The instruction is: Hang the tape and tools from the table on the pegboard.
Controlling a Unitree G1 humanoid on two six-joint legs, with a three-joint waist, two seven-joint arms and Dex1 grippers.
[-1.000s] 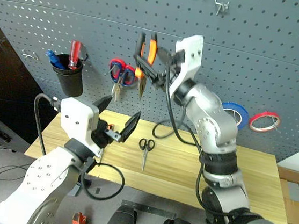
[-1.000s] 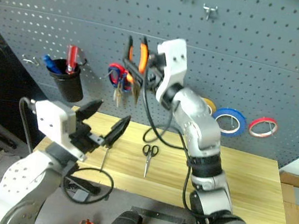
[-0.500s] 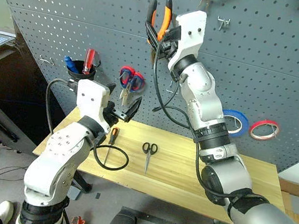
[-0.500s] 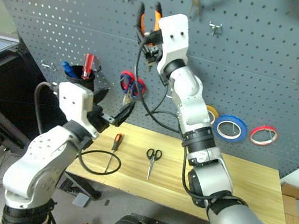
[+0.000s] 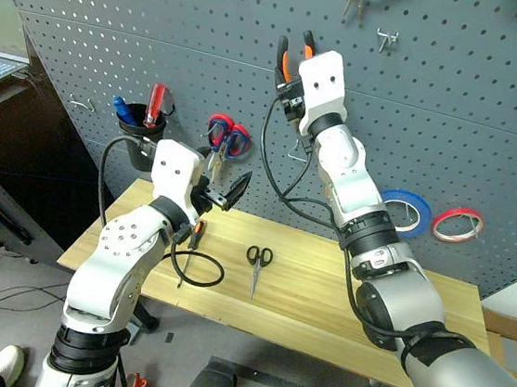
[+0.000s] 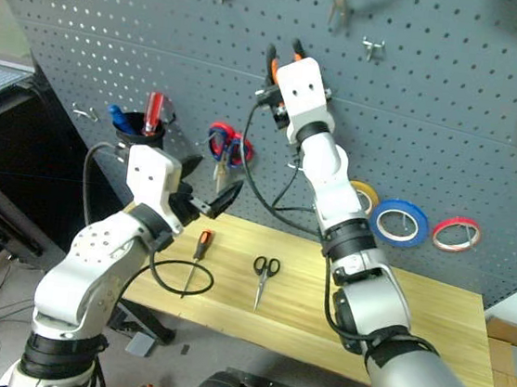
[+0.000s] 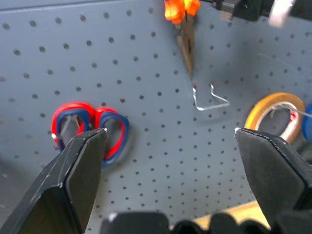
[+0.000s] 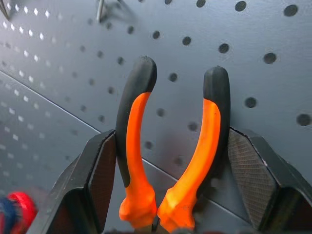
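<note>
The right gripper, upper centre, clasps the pliers at the pegboard, needing a hook; the left gripper gapes empty.

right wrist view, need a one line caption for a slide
Right gripper clamps the orange-handled needle-nose pliers by their handles, tips down, close in front of the grey pegboard.
</note>
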